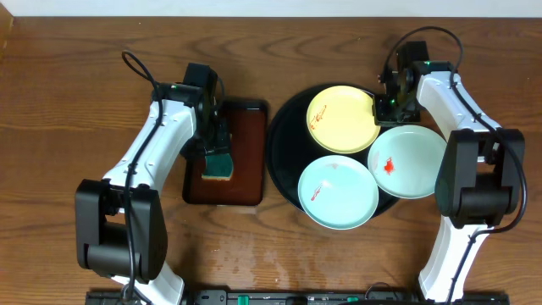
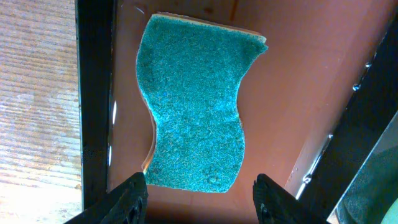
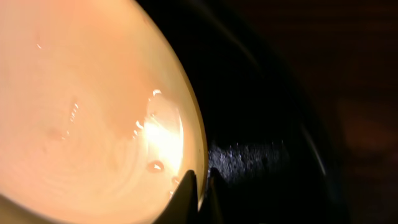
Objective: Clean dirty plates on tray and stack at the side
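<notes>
Right hand [image 3: 200, 186] seems clamped on the yellow plate [image 3: 81, 112] at its rim; left hand [image 2: 199, 190] hangs apart over the sponge [image 2: 196, 99].

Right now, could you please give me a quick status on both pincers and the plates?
Right pincer closed on yellow plate rim, plate on black tray. Left pincer open above green sponge. Nothing seen blocking.

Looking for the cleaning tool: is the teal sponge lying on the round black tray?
No, the sponge lies on the brown rectangular tray, beside the black tray.
</notes>
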